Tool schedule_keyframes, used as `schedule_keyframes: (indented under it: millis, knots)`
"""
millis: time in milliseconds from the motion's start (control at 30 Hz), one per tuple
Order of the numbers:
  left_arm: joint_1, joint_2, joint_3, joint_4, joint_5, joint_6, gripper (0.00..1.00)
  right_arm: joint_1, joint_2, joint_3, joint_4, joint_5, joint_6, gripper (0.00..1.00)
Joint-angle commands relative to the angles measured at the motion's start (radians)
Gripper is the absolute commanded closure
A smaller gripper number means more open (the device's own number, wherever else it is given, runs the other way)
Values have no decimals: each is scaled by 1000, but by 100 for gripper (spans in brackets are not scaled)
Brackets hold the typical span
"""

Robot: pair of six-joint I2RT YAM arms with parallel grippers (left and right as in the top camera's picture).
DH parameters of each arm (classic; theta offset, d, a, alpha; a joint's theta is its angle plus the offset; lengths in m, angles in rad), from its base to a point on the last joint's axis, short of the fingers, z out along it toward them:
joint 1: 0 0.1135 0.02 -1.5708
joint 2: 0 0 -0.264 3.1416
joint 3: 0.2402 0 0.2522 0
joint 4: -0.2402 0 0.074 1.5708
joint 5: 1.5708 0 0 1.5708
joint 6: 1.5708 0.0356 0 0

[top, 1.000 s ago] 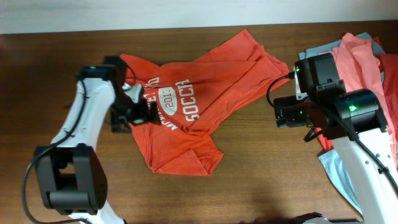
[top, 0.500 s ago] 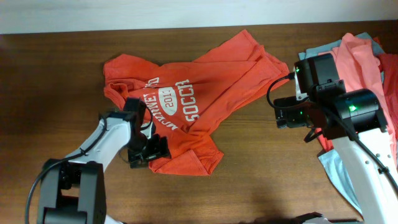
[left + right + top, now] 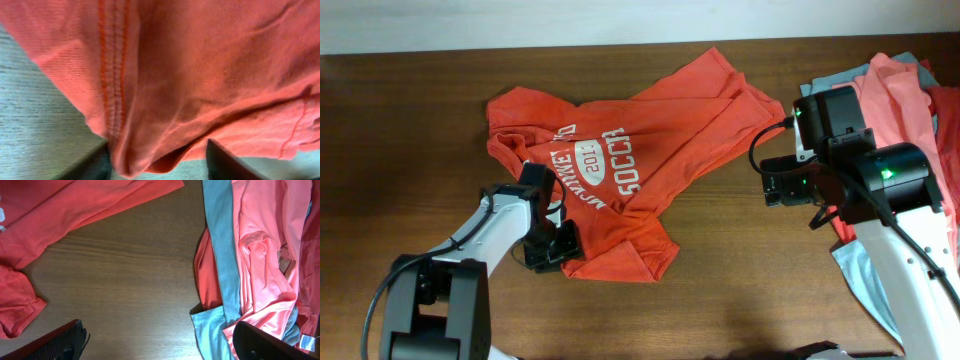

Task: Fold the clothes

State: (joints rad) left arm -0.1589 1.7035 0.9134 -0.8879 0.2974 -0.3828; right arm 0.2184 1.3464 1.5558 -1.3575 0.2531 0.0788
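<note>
Surface (image 3: 740,250): dark brown wood grain, smooth, with a faint sheen. Orange-red T-shirt (image 3: 660,120): matt knitted cloth, with a fine weave texture in the left wrist view; its hem (image 3: 112,75) carries double rows of stitching, and the white lettering (image 3: 605,165) is a flat print. Salmon-pink T-shirt (image 3: 260,245) and teal-grey T-shirt (image 3: 220,230), at the right edge: soft, smooth, matt cloth, creased. Left arm (image 3: 485,225): white, lightly glossy plastic shell with black joints. Left gripper (image 3: 157,167) and right gripper (image 3: 160,345): matt black fingers.
</note>
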Motion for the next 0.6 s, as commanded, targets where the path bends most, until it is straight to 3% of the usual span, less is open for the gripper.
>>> schedule_keyframes:
  millis: [0, 100, 233, 367, 567]
  knots:
    - [-2, -14, -10, 15, -6, -7, 66, -6, -3, 5, -2, 2, 8, 1]
    - [-2, -14, -10, 25, -7, -10, 99, -6, -3, 5, -2, 2, 8, 2]
    - [-2, -14, -10, 24, -25, -14, 100, -6, -3, 5, -7, 2, 8, 1]
    - [16, -15, -7, 25, -140, -45, 99, -6, -3, 5, -15, 2, 8, 1]
    - [222, -15, 65, 36, -189, -24, 100, -6, -3, 5, -16, 2, 8, 1]
